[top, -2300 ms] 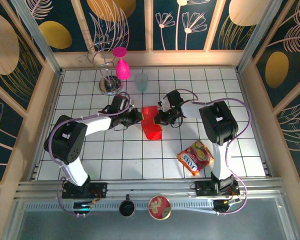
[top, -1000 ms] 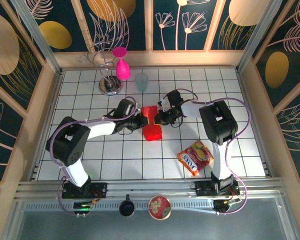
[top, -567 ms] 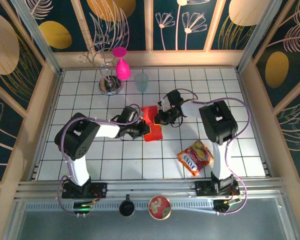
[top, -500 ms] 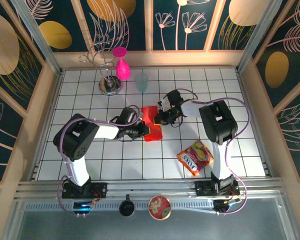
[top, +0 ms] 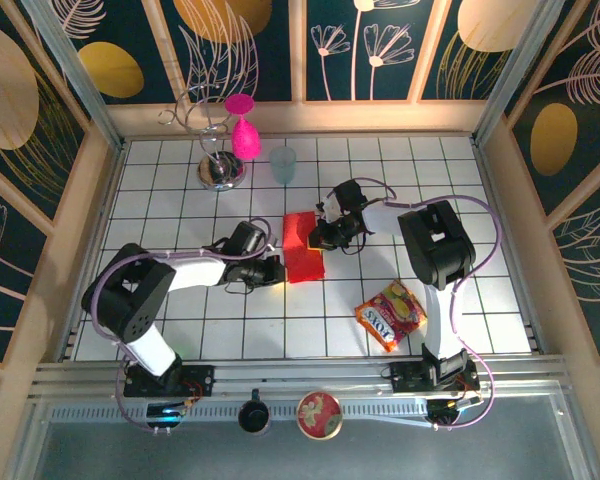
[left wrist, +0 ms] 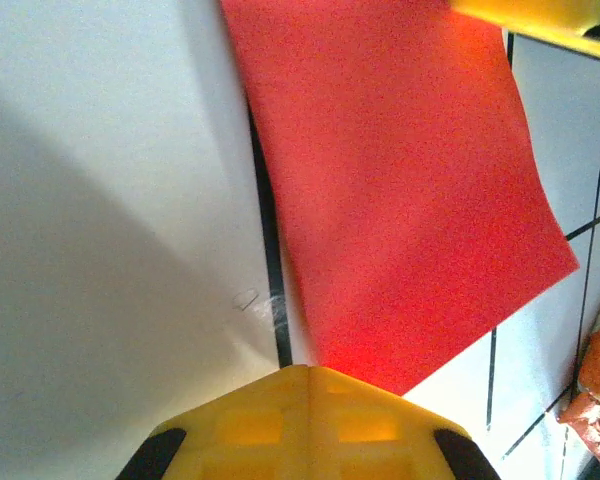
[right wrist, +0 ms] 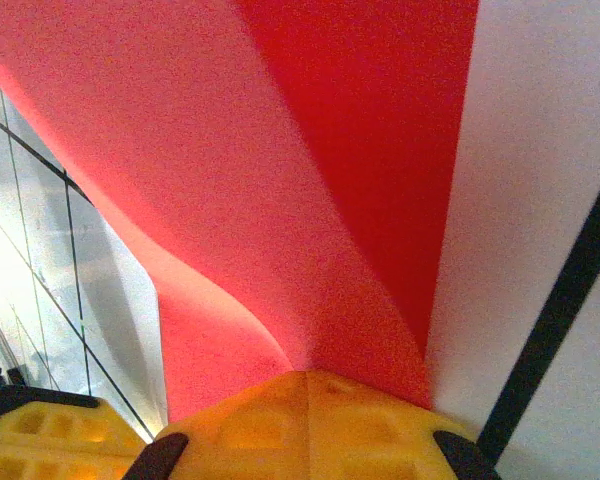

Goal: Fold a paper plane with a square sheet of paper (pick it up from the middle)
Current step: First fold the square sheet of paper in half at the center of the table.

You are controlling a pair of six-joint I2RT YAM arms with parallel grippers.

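The square sheet of paper (top: 302,250) is bright red and lies folded into a narrow rectangle at the table's middle. My left gripper (top: 276,270) is shut, low on the tiles at the paper's near left corner. In the left wrist view its shut yellow tips (left wrist: 310,372) just meet the edge of the red paper (left wrist: 400,180). My right gripper (top: 318,238) is shut too, its tips on the paper's right edge. In the right wrist view the shut tips (right wrist: 305,375) press on the paper (right wrist: 280,150), whose upper layer curls up on the left. No paper sits between either pair of jaws.
A red-and-yellow snack packet (top: 390,314) lies near the right arm's base. At the back left a pink goblet (top: 242,135) hangs by a wire stand (top: 215,155), with a pale blue cup (top: 282,163) beside it. A round tin (top: 320,414) sits on the front rail.
My left gripper slid along the paper's left side toward the near edge and came off at its lower left corner. The paper lies flatter now. The right gripper stayed put.
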